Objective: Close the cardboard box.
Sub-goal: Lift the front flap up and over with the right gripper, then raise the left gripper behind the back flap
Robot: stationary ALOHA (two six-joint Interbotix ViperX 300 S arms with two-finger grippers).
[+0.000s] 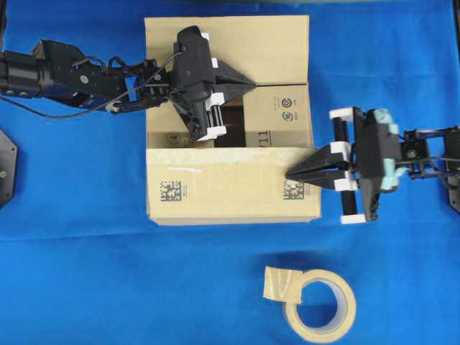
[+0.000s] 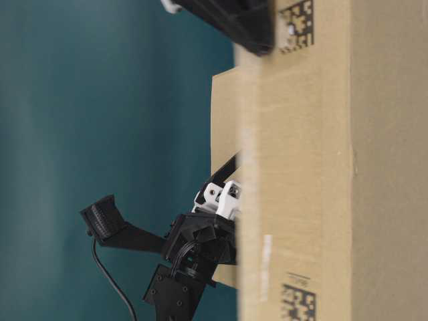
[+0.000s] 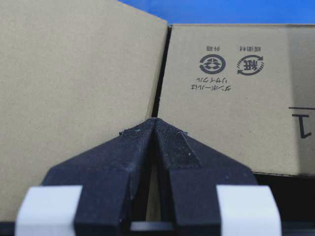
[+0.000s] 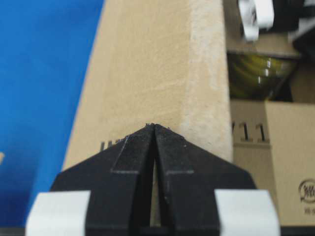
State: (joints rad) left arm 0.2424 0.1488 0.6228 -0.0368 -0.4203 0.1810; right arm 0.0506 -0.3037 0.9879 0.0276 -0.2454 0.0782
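Overhead, the cardboard box [image 1: 230, 118] sits mid-table on the blue cloth [image 1: 86, 273], a tape roll [image 1: 316, 302] lying nearer the front. The left gripper [image 1: 248, 85] rests, fingers together, on the far flap; the right gripper [image 1: 291, 175], likewise pinched together, touches the near flap. Both wrist views confirm meeting fingertips.

"11" on cardboard box [image 1: 228, 118] flap

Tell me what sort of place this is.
Probably a robot lab tabletop set up for a packing task: a blue cloth covers the table, two arms work a cardboard box, and a tape roll lies nearby.
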